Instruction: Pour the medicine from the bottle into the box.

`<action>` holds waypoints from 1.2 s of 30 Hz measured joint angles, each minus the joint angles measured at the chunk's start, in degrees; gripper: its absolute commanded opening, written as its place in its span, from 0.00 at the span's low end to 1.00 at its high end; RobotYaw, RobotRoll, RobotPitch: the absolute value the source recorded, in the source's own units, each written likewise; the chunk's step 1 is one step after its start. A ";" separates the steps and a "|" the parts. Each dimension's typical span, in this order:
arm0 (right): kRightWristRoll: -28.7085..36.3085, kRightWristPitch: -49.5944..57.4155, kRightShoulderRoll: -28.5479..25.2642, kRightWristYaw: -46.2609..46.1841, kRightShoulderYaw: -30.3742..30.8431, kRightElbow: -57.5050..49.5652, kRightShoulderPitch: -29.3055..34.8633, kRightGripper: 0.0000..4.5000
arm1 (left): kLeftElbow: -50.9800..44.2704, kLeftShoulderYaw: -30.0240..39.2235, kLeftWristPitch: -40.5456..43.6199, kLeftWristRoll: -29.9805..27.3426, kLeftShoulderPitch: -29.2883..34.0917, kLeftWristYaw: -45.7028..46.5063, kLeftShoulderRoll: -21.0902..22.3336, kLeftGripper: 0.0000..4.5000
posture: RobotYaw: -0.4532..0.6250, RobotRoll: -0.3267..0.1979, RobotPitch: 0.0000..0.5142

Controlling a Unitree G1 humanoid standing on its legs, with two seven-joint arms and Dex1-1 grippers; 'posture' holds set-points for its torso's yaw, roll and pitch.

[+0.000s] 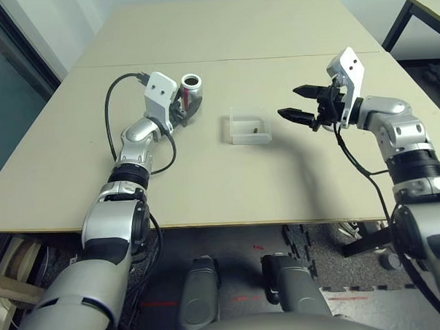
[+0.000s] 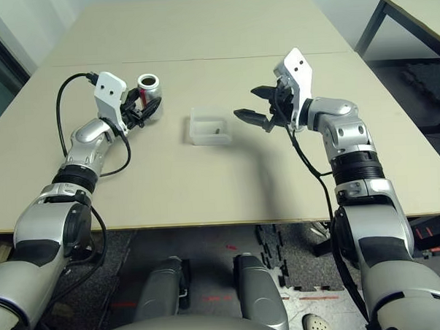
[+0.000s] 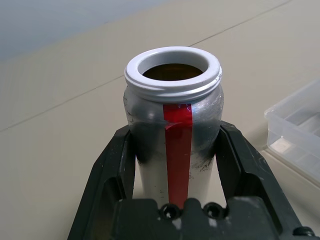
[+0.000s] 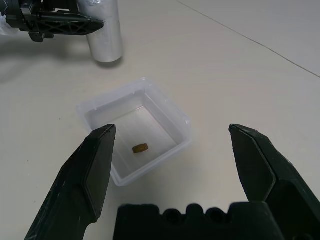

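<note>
L gripper (image 3: 175,165) clamps bottle (image 3: 172,115), uncapped per wrist cam, upright just above table (image 1: 221,26). R gripper (image 4: 175,150) spread wide; its cam shows medicine (image 4: 140,148) in box (image 4: 95,107), probably one pill.

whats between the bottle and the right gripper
The box, with the medicine lying in it, sits on the table between the bottle and the open right gripper, as the left eye view shows.

A plain lab or test room: two bare beige rectangular counters (image 1: 221,33) pushed together end to end, a second black-legged table (image 1: 418,14) at the far right, dark interlocking foam floor mats (image 1: 318,248) below, and pale blank walls (image 1: 60,18) behind.
</note>
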 measured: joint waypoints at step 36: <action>0.27 1.69 -0.03 -0.05 -0.03 -3.56 1.18 1.00 | -2.64 6.71 6.62 -10.75 7.14 -4.92 -1.97 0.99 | 0.45 0.62 0.18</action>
